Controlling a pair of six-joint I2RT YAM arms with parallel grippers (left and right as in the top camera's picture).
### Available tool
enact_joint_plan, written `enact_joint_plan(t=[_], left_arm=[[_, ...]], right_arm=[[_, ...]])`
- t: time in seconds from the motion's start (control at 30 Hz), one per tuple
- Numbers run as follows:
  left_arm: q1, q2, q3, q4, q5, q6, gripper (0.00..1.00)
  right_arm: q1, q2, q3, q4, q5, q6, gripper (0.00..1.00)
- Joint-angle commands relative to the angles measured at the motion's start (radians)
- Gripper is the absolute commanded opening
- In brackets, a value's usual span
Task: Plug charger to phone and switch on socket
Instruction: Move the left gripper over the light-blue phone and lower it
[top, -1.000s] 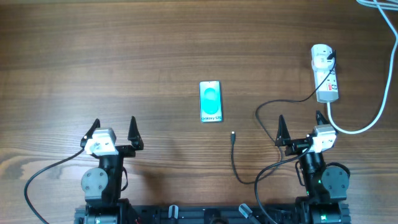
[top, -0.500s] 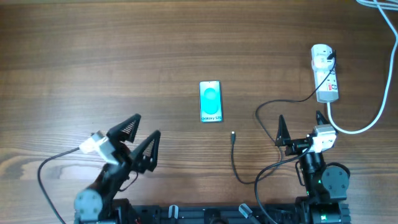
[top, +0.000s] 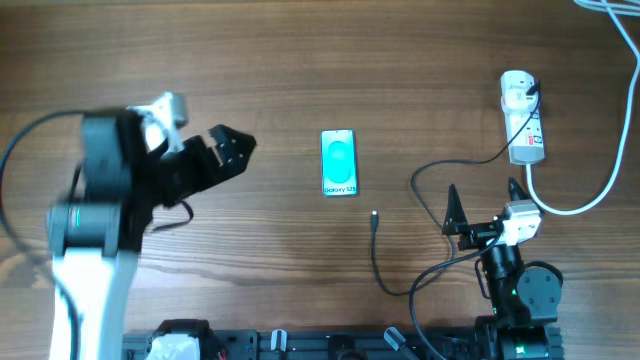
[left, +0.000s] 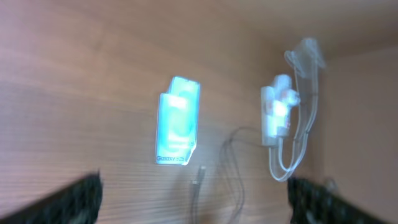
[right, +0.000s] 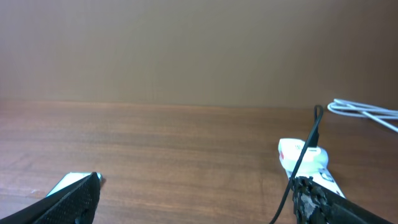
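Centrally, the phone (top: 339, 163) is laid flat on the wooden tabletop (top: 200, 60) with its teal screen facing up. Just below and to its right, the connector tip (top: 374, 215) of the charger (top: 377, 250) is seen lying apart from the phone, unplugged. The thin black cable is looped across the tabletop and led up to the socket (top: 523, 120). The socket is placed near the right edge, and its thick white cord (top: 590, 203) is curved away beside it. Whether its switch is on cannot be told. The left pincer (top: 224, 151) is held above the tabletop to the left of the phone, spread wide with nothing gripped; its wrist view is blurred. The right pincer (top: 483, 198) is likewise spread wide and empty, positioned low on the right, near the charger's loop.
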Motion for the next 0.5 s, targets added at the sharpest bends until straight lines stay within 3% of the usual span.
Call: enact_joint_plan(t=[0.0, 0.1, 0.3, 0.47], left_arm=[[-0.127, 0.297, 0.282, -0.204, -0.131, 0.072, 1.00], [-0.180, 0.435, 0.328, -0.168, 0.105, 0.070, 1.00], [-0.412, 0.518, 0.328, -0.165, -0.194, -0.095, 1.00], [-0.439, 0.747, 0.574, -0.402, -0.310, -0.072, 0.99]], right_arm=[[-0.004, -0.006, -0.001, 0.003, 0.016, -0.008, 1.00], [-0.004, -0.006, -0.001, 0.003, 0.016, -0.008, 1.00], [-0.004, -0.006, -0.001, 0.003, 0.017, -0.008, 1.00], [-0.004, -0.006, -0.001, 0.003, 0.017, -0.008, 1.00]])
